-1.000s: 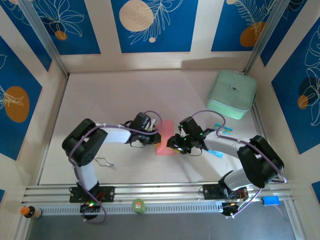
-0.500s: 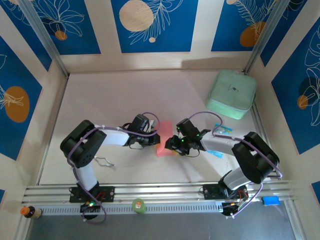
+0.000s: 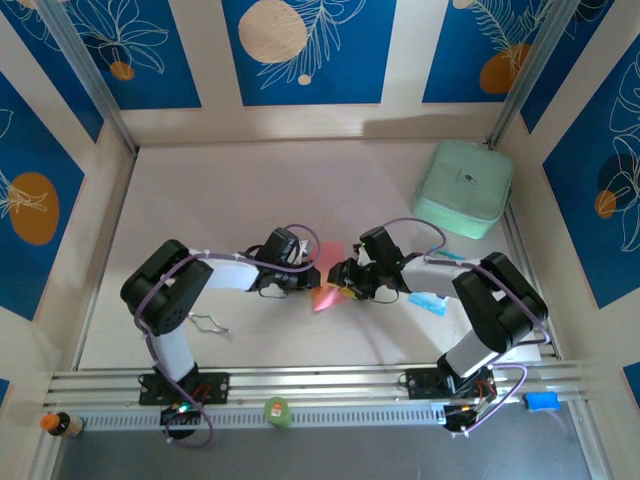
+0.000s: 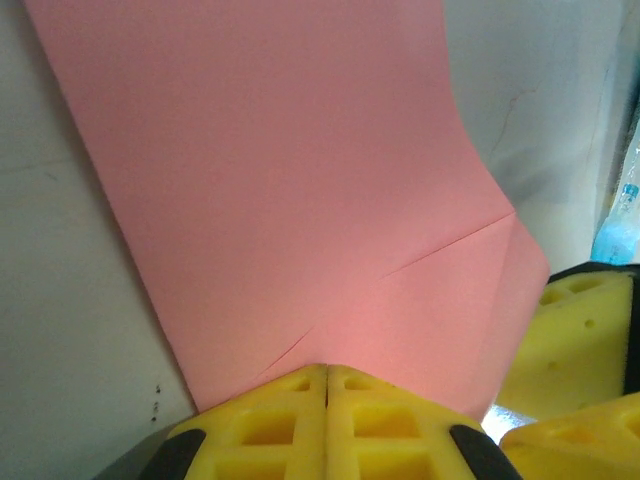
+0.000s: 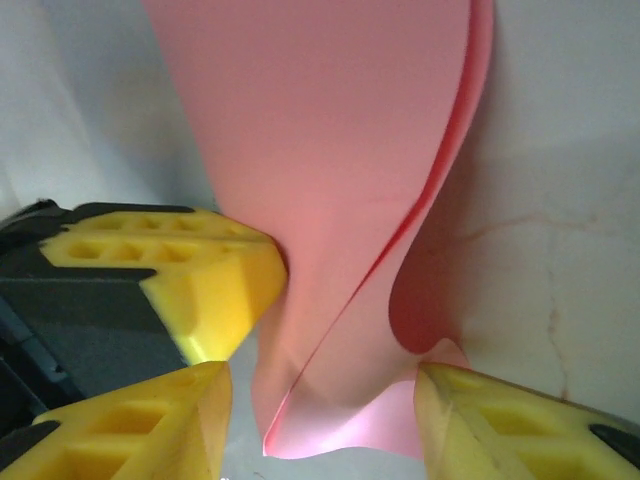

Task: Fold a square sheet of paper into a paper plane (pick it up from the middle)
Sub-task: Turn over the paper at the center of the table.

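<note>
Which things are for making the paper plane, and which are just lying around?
For the job: pink paper, left gripper pinching it, right gripper open around it.
Lying about: mint-green case, blue-and-white packet, orange-capped bottle.

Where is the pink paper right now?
In the top view the pink paper sits centrally, pinched by the left end effector on its left side, with the right end effector open around its right edge.

Your left arm (image 3: 225, 268) reaches in toward the centre with its wrist low and its jaws pressed fully together. Your right arm (image 3: 432, 281) reaches in to face it, jaws standing apart.
</note>
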You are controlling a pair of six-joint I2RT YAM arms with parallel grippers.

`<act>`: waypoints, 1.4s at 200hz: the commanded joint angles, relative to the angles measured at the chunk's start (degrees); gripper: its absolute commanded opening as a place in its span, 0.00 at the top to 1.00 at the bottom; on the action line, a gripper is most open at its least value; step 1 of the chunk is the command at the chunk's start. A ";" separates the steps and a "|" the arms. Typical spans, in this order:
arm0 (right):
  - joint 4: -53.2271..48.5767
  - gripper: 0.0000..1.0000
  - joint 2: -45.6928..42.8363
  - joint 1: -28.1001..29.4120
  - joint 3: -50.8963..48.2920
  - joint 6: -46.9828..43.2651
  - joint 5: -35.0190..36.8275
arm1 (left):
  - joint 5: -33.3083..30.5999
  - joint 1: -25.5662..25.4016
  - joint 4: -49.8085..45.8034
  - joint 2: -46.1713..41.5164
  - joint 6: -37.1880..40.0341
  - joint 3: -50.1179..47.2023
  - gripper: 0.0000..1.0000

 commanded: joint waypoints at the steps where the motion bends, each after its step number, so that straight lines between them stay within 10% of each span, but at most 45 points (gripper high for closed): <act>1: 0.81 0.49 0.86 -1.45 2.11 -2.84 -3.02 | -1.53 -0.40 -6.99 2.38 1.46 -0.01 0.98; 61: 4.25 0.55 5.76 -6.42 4.39 -5.48 -11.20 | -1.87 -0.39 -7.54 2.20 1.40 0.54 0.99; 280: 2.97 0.99 0.53 -6.69 1.83 -9.62 -7.27 | -9.22 -0.59 -5.51 -12.90 6.92 -3.11 0.79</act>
